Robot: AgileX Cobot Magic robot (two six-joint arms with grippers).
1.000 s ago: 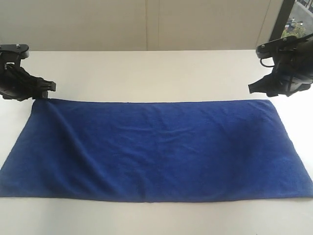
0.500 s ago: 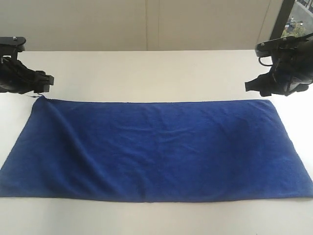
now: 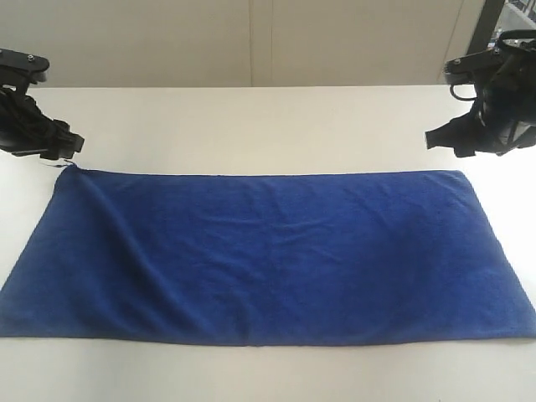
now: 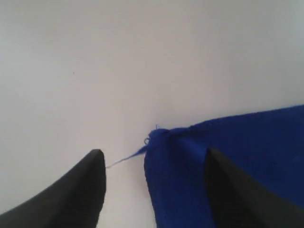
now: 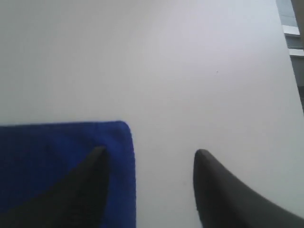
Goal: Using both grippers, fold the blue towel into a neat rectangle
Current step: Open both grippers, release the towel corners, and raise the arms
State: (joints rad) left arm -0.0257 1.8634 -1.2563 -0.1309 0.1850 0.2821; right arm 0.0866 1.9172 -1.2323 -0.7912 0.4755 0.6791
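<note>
**Blue towel**. Long rectangle of deep royal-blue cloth with a soft, napped pile. It lies spread flat on the desk with its long sides running across the exterior view. Shallow creases run slantwise through the left part. The far-left corner is slightly puckered, and a loose thread trails from it onto the bare surface. The far-right corner is rounded and lies flat.

**Desk**. White, smooth and matt.

**Left hand**. Black, with two tapered, pointed fingers. They are spread wide and grip nothing. It sits at the towel's far-left corner, and that corner shows between the fingers.

**Right hand**. Same black tapered build, spread wide and gripping nothing. It sits at the far-right corner. One finger shows against the cloth's edge, the other against bare desk. Neither touches the surface.
</note>
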